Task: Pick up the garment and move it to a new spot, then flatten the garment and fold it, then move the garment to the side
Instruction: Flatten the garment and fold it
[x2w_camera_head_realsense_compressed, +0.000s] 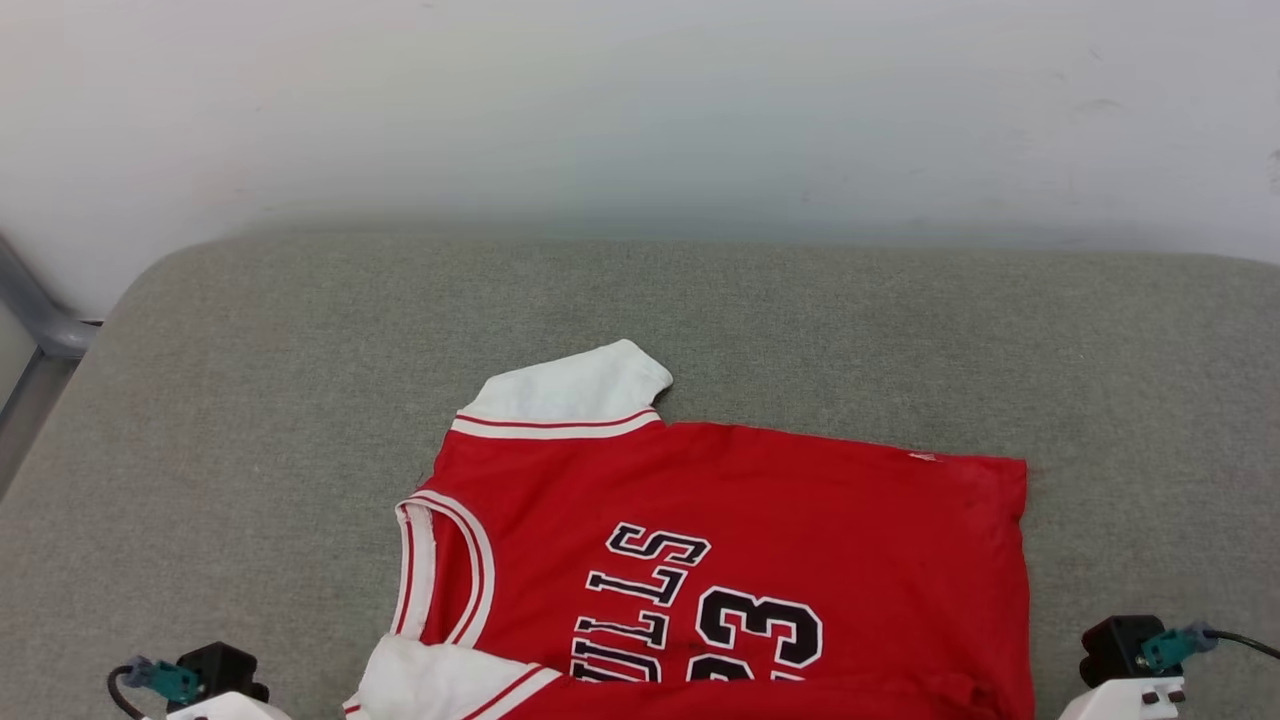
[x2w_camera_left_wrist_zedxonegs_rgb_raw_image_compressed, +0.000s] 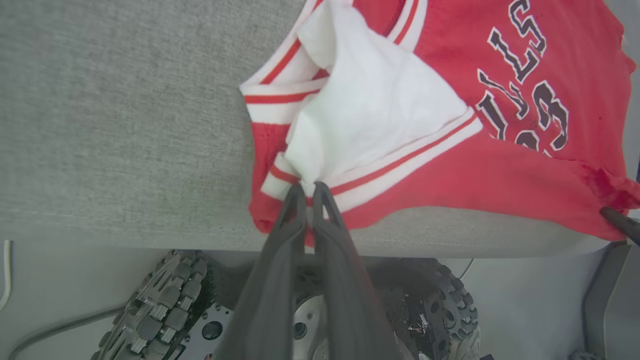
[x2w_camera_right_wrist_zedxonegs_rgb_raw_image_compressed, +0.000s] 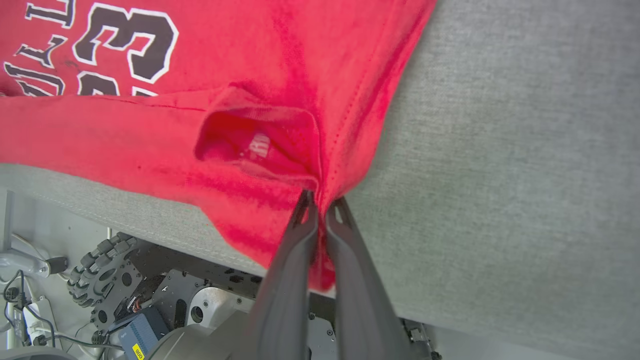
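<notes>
Grey padded surface (x2w_camera_head_realsense_compressed: 250, 400): woven fabric cover, rounded far-left corner, front edge nearest robot. 1 garment (x2w_camera_head_realsense_compressed: 800, 500) lies on near half, print side up, "BULLS 23" lettering (x2w_camera_head_realsense_compressed: 760, 628) showing; neck toward robot's left, hem toward right. Far sleeve (x2w_camera_head_realsense_compressed: 575, 395), white, flat on cover, pointing away. Near sleeve (x2w_camera_left_wrist_zedxonegs_rgb_raw_image_compressed: 370, 105) folded onto red body. Near side of garment bunched, lying close to front edge
</notes>
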